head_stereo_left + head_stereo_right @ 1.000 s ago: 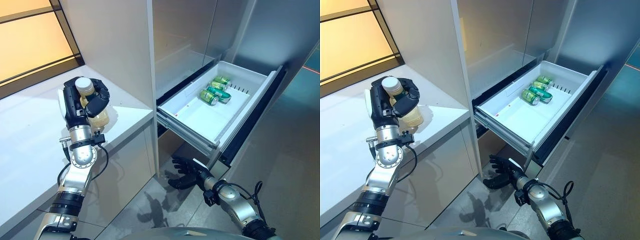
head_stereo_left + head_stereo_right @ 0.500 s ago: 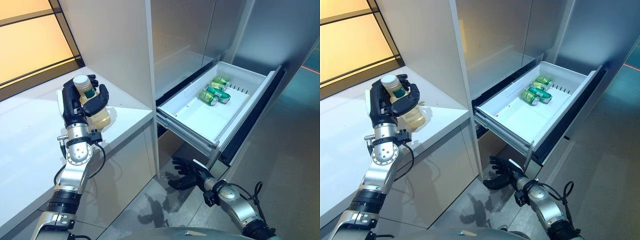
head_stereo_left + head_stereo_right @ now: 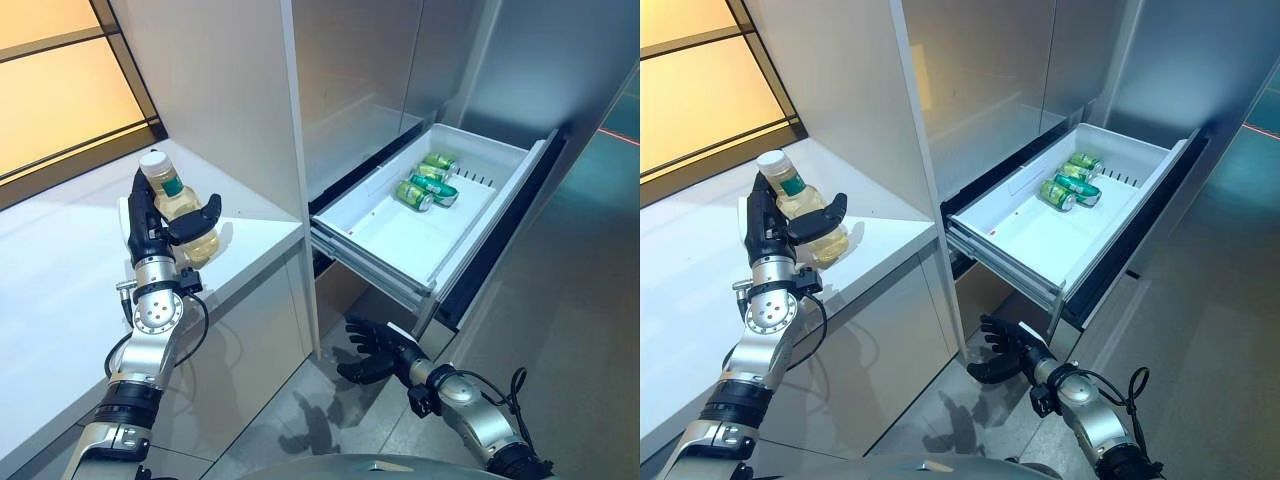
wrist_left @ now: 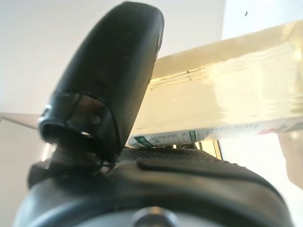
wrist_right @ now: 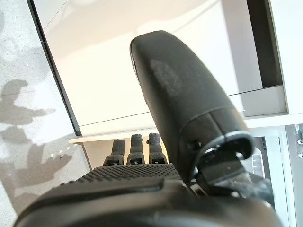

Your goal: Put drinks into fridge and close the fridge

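Observation:
A bottle of pale yellow drink with a white cap stands at the white counter's corner. My left hand is open around it, with the thumb across its front and the fingers behind it; the neck and cap rise above the hand. In the left wrist view the bottle lies against the palm under the thumb. To the right, the fridge drawer is pulled out, with several green cans at its far end. My right hand hangs open below the drawer's near corner, holding nothing.
The white counter runs along the left under a window. A tall grey fridge cabinet rises between the counter and the drawer. Grey floor lies under and to the right of the drawer.
My left hand's fingers have come off the front and top of the bottle, so its cap and neck now show above the hand. The right hand has stayed where it was.

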